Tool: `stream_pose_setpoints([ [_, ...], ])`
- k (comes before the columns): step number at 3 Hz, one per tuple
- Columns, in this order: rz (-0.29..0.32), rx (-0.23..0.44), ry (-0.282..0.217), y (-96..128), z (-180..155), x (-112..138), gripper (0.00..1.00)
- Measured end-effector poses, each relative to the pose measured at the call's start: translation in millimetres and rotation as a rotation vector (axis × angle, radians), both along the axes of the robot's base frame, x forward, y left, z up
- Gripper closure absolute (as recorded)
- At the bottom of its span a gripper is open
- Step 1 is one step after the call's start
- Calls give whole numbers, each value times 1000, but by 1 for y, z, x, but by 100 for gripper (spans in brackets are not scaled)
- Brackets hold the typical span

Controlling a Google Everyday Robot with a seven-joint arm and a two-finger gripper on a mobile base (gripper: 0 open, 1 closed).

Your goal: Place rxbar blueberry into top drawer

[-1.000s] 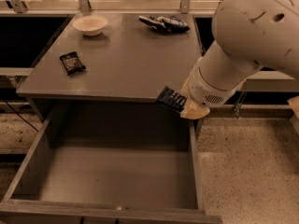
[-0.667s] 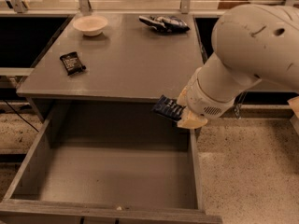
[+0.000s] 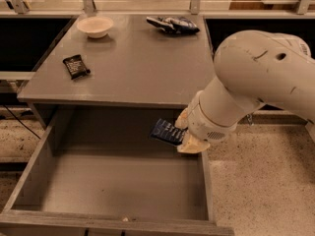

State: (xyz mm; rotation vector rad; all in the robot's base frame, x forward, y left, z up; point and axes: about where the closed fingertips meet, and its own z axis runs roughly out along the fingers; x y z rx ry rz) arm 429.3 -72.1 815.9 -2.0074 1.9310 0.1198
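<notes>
Camera view (single cam):

1. Gripper (image 3: 183,133): sits at the end of the white arm (image 3: 256,77), which enters from the right side of the frame. Gripper pos. is just below the table's front edge, over the rear right part of the top drawer (image 3: 34,167), near its right wall.
2. Jaw state: the two cream fingers (image 3: 193,144) are closed down on the right end of the rxbar blueberry (image 3: 166,131), one finger above and one below. Nothing else is in the grip.
3. Rxbar blueberry: held in the air, approx. level w/ a slight tilt, navy wrapper w/ white print facing up. Its free end points left. It hangs above the drawer floor and is not touching it.
4. Top drawer: pulled fully out toward the cam, as wide as the grey table (image 3: 133,63). Flat grey bottom, thick side walls.
5. Table top items, all well apart from the gripper:
   - white bowl (image 3: 95,26), rear left
   - black-wrapped bar (image 3: 76,66), left side, lying flat
   - blue-and-white bag (image 3: 172,24), rear right, crumpled
6. Speckled floor (image 3: 266,181) is visible right of the drawer
</notes>
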Motion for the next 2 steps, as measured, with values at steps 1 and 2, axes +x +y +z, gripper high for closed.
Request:
stream_pose_setpoints([
  [1, 0, 0, 0, 0, 0, 0, 100],
  [2, 12, 13, 34, 6, -17, -1, 100],
])
